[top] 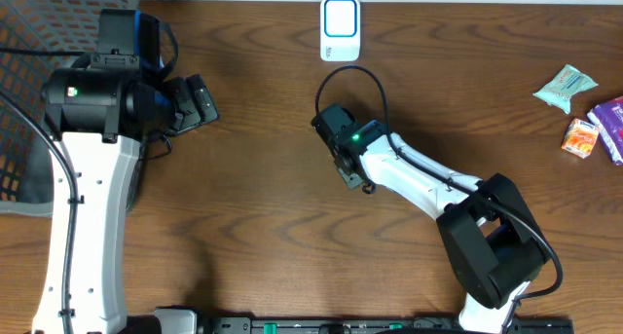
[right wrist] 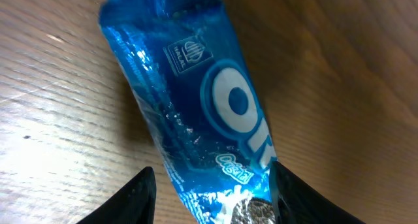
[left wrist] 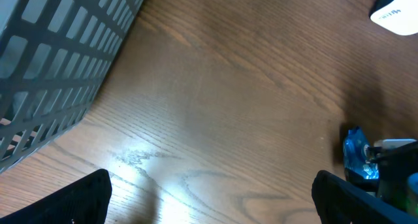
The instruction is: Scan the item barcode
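- R jaws: closed, one tip on each side of the blue snack pkt (right wrist: 196, 113). Pkt is pinched at one end btw them, and it shows raised off the desk in wrist view, so it reads as gripped, not let go.
- Pkt: logo face is up toward the wrist cam, long axis running away from the tips. No barcode on the face that shows, so it's prob on the underside. I'd judge a flip or re-grip is needed before any scan.
- Where: mid-desk, under the R wrist, hidden by the arm in overhead. L wrist view catches it as a blue scrap at the R tips.
- Scanner (top: 340, 27): white unit w/ blue-rimmed window at the far desk edge, well apart from pkt. Window looks up, so the code prob has to face down over it.
- L jaws: spread wide, nothing btw them, low over bare desk beside the grey mesh basket (top: 39, 91). Prob parked clear of the R arm's path.
- Other goods: teal pkt (top: 565, 88), small orange pack (top: 581, 137) and purple pkt (top: 611, 120) sit near the R edge, well apart from the action. Likely next in queue.
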Robot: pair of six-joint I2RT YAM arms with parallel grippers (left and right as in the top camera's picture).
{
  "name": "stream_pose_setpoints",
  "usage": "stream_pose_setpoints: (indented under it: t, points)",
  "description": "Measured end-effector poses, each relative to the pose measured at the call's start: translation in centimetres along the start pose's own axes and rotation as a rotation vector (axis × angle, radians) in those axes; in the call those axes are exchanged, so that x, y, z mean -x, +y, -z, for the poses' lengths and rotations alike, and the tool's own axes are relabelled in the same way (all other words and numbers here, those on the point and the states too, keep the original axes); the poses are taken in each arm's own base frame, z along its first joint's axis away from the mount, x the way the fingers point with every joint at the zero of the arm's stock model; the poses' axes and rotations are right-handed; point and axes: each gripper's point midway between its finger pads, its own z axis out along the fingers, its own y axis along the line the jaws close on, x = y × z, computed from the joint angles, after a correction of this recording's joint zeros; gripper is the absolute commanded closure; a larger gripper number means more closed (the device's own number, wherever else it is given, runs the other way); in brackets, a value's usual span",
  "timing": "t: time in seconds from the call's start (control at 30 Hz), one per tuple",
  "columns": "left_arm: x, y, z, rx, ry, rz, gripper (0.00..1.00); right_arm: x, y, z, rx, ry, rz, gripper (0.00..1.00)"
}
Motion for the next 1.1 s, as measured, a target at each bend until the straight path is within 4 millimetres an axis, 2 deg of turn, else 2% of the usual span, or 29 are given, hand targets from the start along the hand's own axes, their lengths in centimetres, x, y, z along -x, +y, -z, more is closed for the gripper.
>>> stream_pose_setpoints:
  t: [0.23, 0.5, 0.73, 0.8, 0.97, 1.1]
  points:
    - [0.0, 0.0, 0.0, 0.000, 0.000, 0.000, 0.02, -1.3, 0.2, -1.4, -0.018, 0.006, 0.006, 0.48]
    - [0.0, 0.0, 0.0, 0.000, 0.000, 0.000, 0.02, -0.4, 0.0, -1.8, -0.026, -0.041, -0.017, 0.51]
    - [0.0, 0.0, 0.0, 0.000, -0.001, 0.000, 0.02, -0.2, -1.5, -2.5, -0.051, -0.074, -0.060, 0.52]
    - [0.0, 0.0, 0.0, 0.000, 0.000, 0.000, 0.02, -0.3, -2.1, -2.7, -0.062, -0.069, -0.071, 0.57]
    - [0.0, 0.0, 0.0, 0.000, 0.000, 0.000, 0.02, -1.3, -3.8, -3.6, -0.061, -0.033, -0.146, 0.97]
    - [0.0, 0.0, 0.0, 0.000, 0.000, 0.000, 0.02, -1.5, -5.1, -4.3, -0.004, -0.015, -0.248, 0.99]
